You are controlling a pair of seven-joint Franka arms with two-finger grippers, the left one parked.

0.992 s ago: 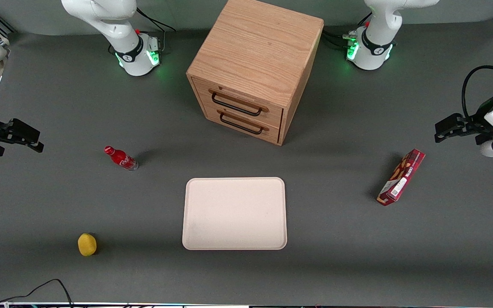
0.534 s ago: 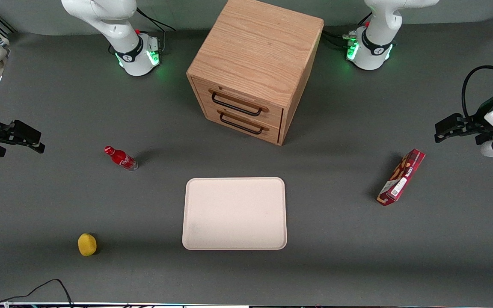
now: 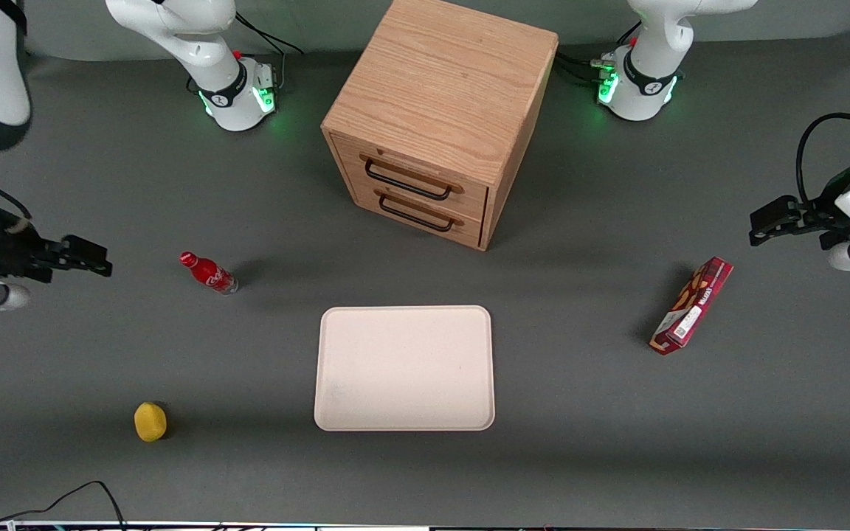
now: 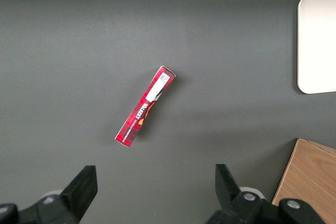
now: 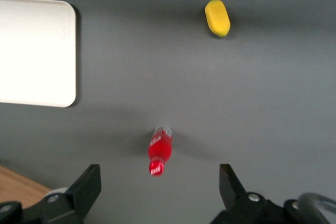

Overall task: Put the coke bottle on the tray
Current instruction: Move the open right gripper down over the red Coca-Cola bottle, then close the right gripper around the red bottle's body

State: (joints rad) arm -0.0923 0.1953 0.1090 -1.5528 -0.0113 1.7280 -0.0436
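Observation:
The coke bottle (image 3: 208,272), small and red with a red cap, stands on the grey table toward the working arm's end. The tray (image 3: 404,367), pale cream-pink with a low rim, lies bare in the table's middle, nearer the front camera than the bottle. My gripper (image 3: 94,263) hovers beside the bottle, a short way from it and farther from the tray than the bottle is. In the right wrist view the bottle (image 5: 160,148) shows from above, just ahead of the open gripper (image 5: 159,178), whose dark fingers (image 5: 90,178) hold nothing. A tray corner (image 5: 37,51) shows there too.
A yellow lemon (image 3: 150,421) lies near the table's front edge at the working arm's end. A wooden drawer cabinet (image 3: 440,110) stands farther back than the tray. A flat red snack box (image 3: 692,304) lies toward the parked arm's end. A black cable (image 3: 63,501) curls at the front edge.
My gripper has swung in over the table toward the coke bottle, slightly nearer the front camera. The bottle, tray and other objects have not moved.

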